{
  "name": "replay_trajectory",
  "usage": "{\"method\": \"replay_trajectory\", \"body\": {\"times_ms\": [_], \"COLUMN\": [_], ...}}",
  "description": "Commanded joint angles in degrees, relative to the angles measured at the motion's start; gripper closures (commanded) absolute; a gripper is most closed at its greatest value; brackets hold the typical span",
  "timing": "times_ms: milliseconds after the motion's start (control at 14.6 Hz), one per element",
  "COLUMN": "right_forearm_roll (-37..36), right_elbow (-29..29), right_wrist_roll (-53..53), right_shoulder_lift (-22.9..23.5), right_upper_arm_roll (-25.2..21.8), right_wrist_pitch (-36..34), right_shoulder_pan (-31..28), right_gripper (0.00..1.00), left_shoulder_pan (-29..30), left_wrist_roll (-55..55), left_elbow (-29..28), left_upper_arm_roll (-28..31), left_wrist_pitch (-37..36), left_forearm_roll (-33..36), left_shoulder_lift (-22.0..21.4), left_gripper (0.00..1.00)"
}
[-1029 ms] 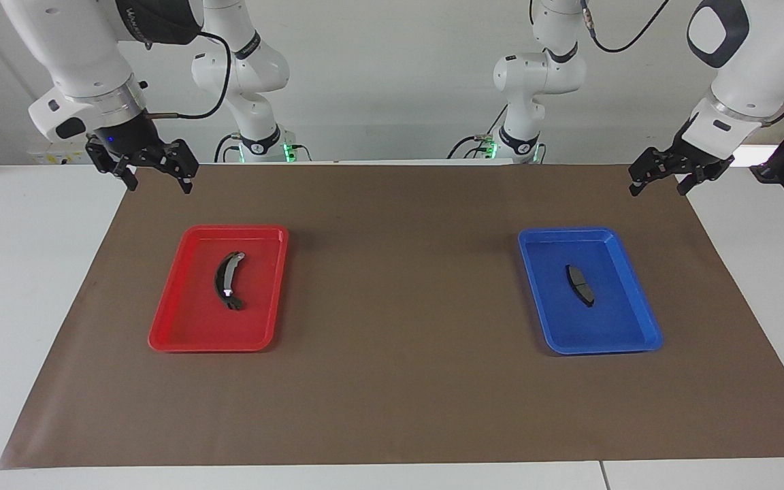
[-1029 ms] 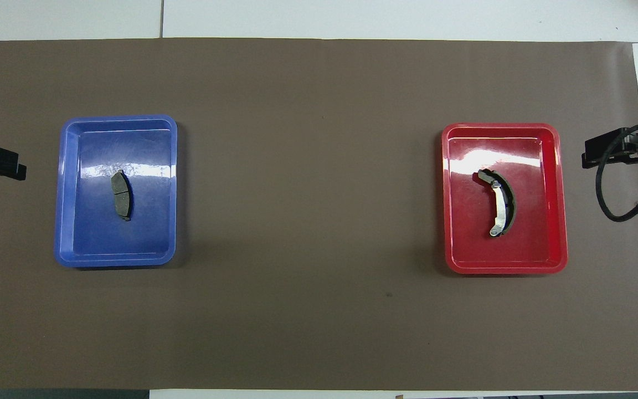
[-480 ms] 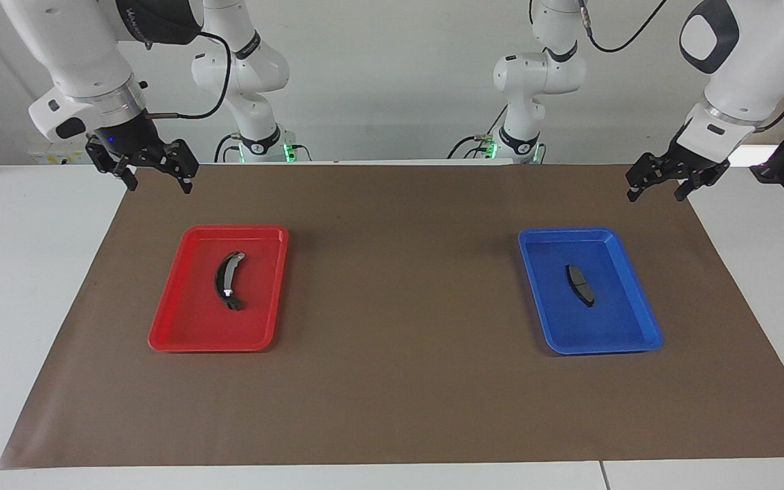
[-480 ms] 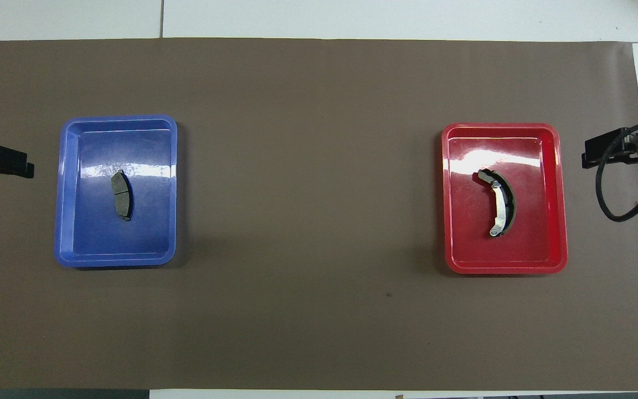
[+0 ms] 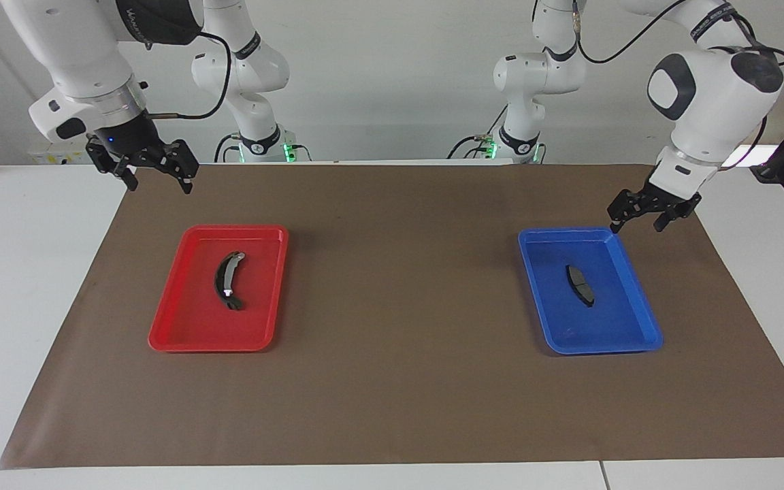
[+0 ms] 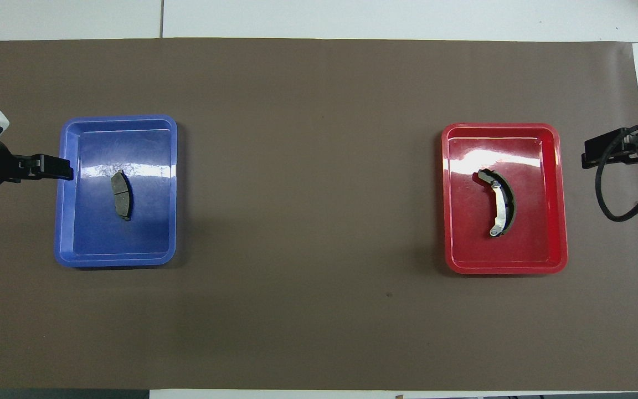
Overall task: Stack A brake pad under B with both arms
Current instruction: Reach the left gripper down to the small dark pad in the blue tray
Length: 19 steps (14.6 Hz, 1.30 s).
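The A brake pad (image 5: 580, 284), short and all dark grey, lies in the blue tray (image 5: 555, 233); it also shows in the overhead view (image 6: 121, 195) in that tray (image 6: 119, 118). B (image 5: 226, 280), the long crescent shoe with a pale strip, lies in the red tray (image 5: 235, 229), also seen from overhead (image 6: 500, 202) in its tray (image 6: 499, 126). My left gripper (image 5: 635, 223) is open and empty in the air over the blue tray's rim at the left arm's end (image 6: 56, 166). My right gripper (image 5: 158, 182) (image 6: 593, 155) is open and empty over the mat's edge, apart from the red tray.
A brown mat (image 5: 392, 395) covers most of the white table and both trays sit on it, one toward each arm's end. A black cable (image 6: 610, 194) loops below the right gripper's wrist.
My left gripper has come down and moved from beside the mat's edge to over the blue tray's rim. The right arm, the pads and the trays have not moved.
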Motion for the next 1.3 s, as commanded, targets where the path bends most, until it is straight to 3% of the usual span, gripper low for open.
{"method": "replay_trajectory", "body": {"times_ms": [0,549,1235], "right_forearm_roll": [0.01,0.01,0.01], "right_elbow": [-0.66,-0.66,-0.74], "right_wrist_roll": [-0.84,-0.93,-0.93], "right_shoulder_lift": [-0.68,-0.68,-0.68], "right_upper_arm_roll": [0.25,0.25,0.25], "right_wrist_pitch": [-0.25,-0.34,-0.34], "right_shoulder_pan": [-0.51,-0.51,-0.51], "right_gripper": [0.0,0.0,0.0], "left_shoulder_pan": [-2.28,-2.64,-0.97], "left_wrist_roll": [-3.68,-4.84,-4.75], "left_elbow": [-4.37,-12.81,-14.48], "left_upper_arm_roll": [0.15,0.24,0.24], "left_wrist_pitch": [6.86,22.06,28.84], "left_forearm_roll": [1.13,1.13,1.13], "left_shoulder_lift": [1.67,7.74,14.6], "left_gripper": [0.01,0.01,0.02]}}
